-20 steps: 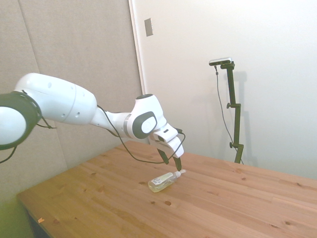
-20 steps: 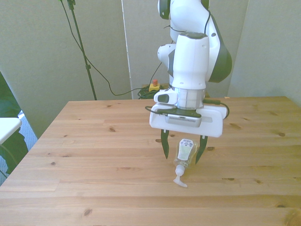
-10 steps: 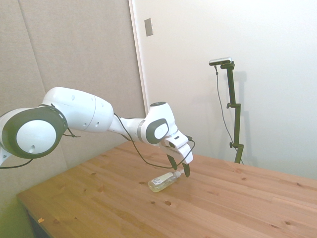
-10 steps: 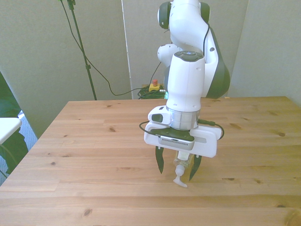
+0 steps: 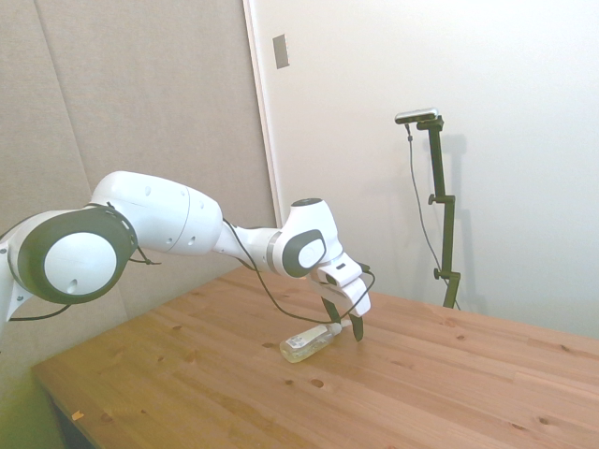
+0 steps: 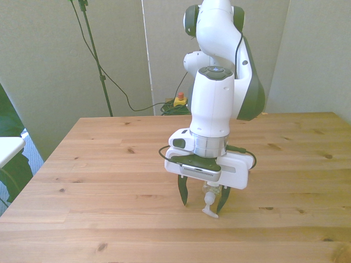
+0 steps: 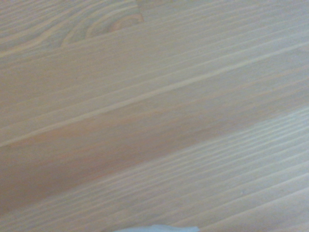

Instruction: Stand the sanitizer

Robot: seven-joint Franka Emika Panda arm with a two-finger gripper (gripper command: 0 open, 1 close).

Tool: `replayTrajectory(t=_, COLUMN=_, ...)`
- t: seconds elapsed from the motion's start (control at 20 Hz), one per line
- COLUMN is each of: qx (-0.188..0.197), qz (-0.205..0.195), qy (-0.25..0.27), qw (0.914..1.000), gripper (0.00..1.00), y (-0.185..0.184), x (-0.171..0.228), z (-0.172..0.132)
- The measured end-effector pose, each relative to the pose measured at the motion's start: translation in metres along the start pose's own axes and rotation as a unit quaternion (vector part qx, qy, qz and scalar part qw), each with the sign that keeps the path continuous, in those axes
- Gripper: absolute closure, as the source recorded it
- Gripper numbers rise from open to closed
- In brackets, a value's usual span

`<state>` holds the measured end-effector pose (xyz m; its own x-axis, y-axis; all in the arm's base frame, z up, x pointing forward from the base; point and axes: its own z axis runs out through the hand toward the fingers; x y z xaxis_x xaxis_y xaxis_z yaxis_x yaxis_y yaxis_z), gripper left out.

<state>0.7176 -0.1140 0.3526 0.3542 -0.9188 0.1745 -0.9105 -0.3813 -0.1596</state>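
The sanitizer [image 5: 309,343] lies on its side on the wooden table [image 5: 449,374], a small clear bottle of yellowish liquid with a white label. Its pump nozzle [image 6: 209,209] points toward the table's near edge in the front view. My gripper [image 6: 202,201] hangs low over the nozzle end, open, with one dark finger on each side of the neck and not touching it. The gripper body hides most of the bottle in the front view. Only blurred wood grain and a pale sliver at the edge [image 7: 154,228] show in the wrist view.
The table's bare boards [image 6: 98,164] spread wide around the bottle. A red button on a yellow base [image 6: 179,100] sits behind the table, among cables. A white edge [image 6: 8,148] shows at the front view's left.
The gripper has moved down and along the bottle from its body to the nozzle end, still open. The bottle has not moved.
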Motion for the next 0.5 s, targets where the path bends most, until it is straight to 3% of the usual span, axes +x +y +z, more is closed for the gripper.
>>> replayTrajectory(t=0.5, qx=0.001, qz=0.018, qy=-0.015, qw=0.9997, gripper=1.00, y=-0.0006, x=0.0003, z=-0.0008)
